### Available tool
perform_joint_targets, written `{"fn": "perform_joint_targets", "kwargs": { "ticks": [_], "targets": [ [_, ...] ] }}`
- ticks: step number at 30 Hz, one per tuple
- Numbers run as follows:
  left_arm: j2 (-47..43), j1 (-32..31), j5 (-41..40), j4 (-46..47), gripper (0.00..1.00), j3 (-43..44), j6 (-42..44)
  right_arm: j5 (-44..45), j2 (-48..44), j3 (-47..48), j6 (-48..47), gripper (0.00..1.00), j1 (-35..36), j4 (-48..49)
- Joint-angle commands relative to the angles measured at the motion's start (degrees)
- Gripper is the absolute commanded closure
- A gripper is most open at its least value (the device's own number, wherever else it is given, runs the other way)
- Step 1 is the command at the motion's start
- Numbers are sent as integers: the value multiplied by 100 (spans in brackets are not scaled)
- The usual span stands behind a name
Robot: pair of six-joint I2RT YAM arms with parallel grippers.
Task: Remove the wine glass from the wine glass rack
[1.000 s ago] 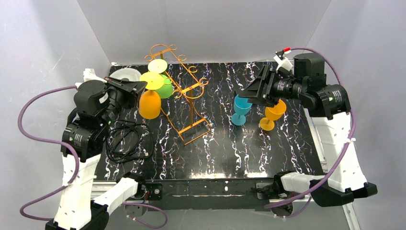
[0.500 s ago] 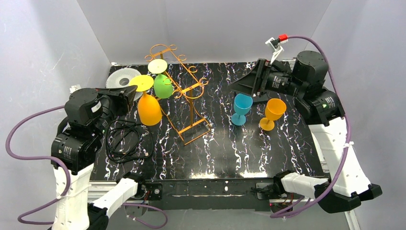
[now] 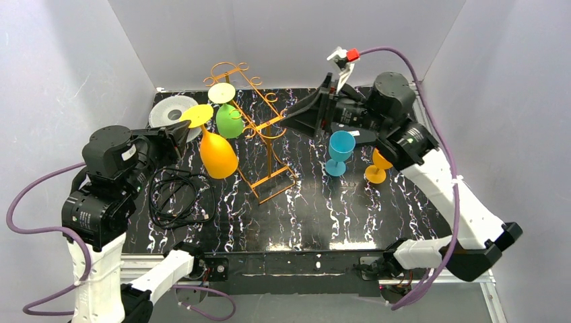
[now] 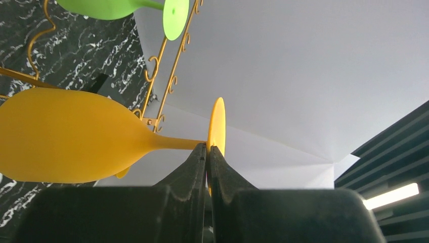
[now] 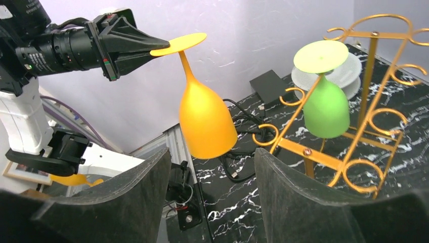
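The orange-gold wire wine glass rack (image 3: 259, 131) stands at the back middle of the table. A green wine glass (image 3: 229, 121) hangs upside down in it. My left gripper (image 3: 185, 131) is shut on the round foot of an orange-yellow wine glass (image 3: 219, 156), which it holds bowl-down and tilted just left of the rack, apart from it. In the left wrist view the left gripper's (image 4: 208, 147) jaws pinch the foot edge of the glass (image 4: 66, 136). My right gripper (image 3: 291, 121) is open and empty right of the rack, facing the rack (image 5: 374, 76) and the held glass (image 5: 207, 121).
A blue glass (image 3: 340, 151) and an orange glass (image 3: 378, 168) stand upright at the right, the orange one partly behind my right arm. A white spool (image 3: 168, 108) lies at the back left. A black cable coil (image 3: 178, 198) lies near the left arm.
My left gripper has drawn the orange-yellow glass's foot leftward, tilting the bowl toward the rack. My right arm has swung left from above the blue and orange glasses toward the rack.
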Motion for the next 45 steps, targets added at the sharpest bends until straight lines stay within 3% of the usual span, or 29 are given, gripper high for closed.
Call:
{"fn": "perform_joint_targets", "kwargs": {
  "ticks": [1, 12, 27, 37, 45],
  "targets": [
    [97, 20, 256, -12, 100, 280, -532, -356, 398, 254, -277, 32, 157, 988],
    [197, 27, 737, -224, 100, 602, -1142, -971, 1224, 770, -17, 32, 342, 1877],
    [483, 28, 1545, -64, 100, 862, -1301, -1557, 2438, 2045, 331, 36, 931, 1810],
    [445, 23, 1628, 151, 100, 726, -1251, -1482, 2616, 2141, 449, 46, 1168, 1819],
    [441, 19, 1653, 231, 100, 690, -1225, -1415, 2675, 2147, 577, 65, 1306, 1821]
  ]
}}
